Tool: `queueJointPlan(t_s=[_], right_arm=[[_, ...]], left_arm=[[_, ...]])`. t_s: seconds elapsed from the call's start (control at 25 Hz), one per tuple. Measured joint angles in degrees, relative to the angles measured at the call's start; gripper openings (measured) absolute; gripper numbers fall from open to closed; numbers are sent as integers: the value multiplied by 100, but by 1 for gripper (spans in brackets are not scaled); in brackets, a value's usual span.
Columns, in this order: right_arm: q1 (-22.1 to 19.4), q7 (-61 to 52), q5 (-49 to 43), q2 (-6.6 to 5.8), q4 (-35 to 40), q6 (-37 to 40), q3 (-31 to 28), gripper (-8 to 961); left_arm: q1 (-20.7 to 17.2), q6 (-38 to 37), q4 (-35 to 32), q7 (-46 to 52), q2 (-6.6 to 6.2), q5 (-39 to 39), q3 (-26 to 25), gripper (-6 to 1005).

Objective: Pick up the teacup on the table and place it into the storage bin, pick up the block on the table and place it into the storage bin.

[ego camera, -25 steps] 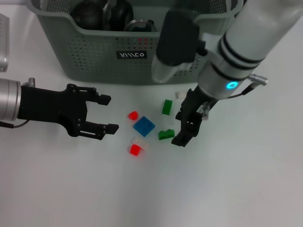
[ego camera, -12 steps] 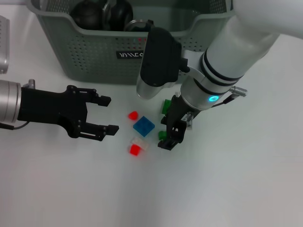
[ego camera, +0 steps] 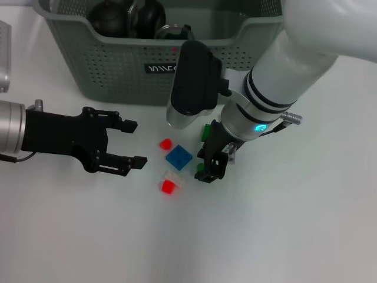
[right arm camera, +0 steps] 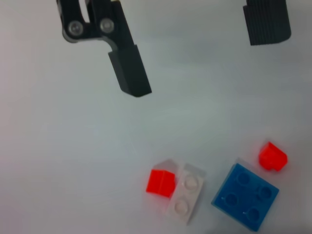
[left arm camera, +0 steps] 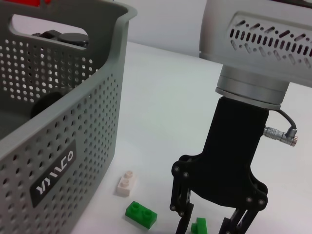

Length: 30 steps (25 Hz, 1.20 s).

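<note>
White bench [ego camera: 283, 236] fills the scene, bare and evenly lit under both arms. At its far edge stands the storage bin [ego camera: 118, 71], a large grey-green basket with perforated walls and a small black label; dark rounded items lie inside it, too hidden to name. From the right comes the right arm, bulky and white, its black right hand [ego camera: 213, 163] pointed down at the bench just in front of the bin. Its fingers are spread, and the left wrist view shows them straddling a small green block [left arm camera: 198, 226] that sits on the surface between the tips. From the left reaches the left hand [ego camera: 131, 142], black, hovering low over the bench with its 2 fingers parted and nothing between them, near the blocks but apart from them. Between the 2 hands lies a scatter of blocks: a blue square block [ego camera: 178, 157] with 4 studs, a second green block [left arm camera: 141, 214] nearer the bin, a white block [left arm camera: 125, 184] beside it, another white block [right arm camera: 185, 199] touching a red cube [right arm camera: 160, 182], and a small red block [ego camera: 165, 143].
</note>
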<state>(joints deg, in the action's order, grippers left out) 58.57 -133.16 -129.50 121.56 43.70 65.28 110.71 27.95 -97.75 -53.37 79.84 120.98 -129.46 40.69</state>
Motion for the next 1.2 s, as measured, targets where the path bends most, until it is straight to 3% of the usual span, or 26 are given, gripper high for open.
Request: queueJointPlan(t_s=[0.28,0.48,0.76,0.88,0.96,1.04,1.2], right_arm=[[-6,0,4,-4,-41,-18,7,458],[-11,3,-12,-26,-39,4,14,317],[-90,-137,-94,-102,500,319,-61,222],[-230,-216,-371,-143,1158,967,-607,181],[-334,-248,-869,-129,2030,2031,-1496,167],[-333,-286,-968,-131,2337,2429,-1797,166],[-79,-402,-1100,-148,3242,3691,-2933,167]], left_arm=[[0,2,2,5,-4,0,0,796],[0,3,2,6,-5,0,-7,796],[-6,-14,0,6,-21,-1,-106,795],[-15,-53,-15,6,-32,-17,-153,795],[-34,-66,-32,8,-34,-23,-160,795],[-59,-71,-39,11,-34,-22,-159,795],[-86,-76,-42,13,-33,-7,-162,795]])
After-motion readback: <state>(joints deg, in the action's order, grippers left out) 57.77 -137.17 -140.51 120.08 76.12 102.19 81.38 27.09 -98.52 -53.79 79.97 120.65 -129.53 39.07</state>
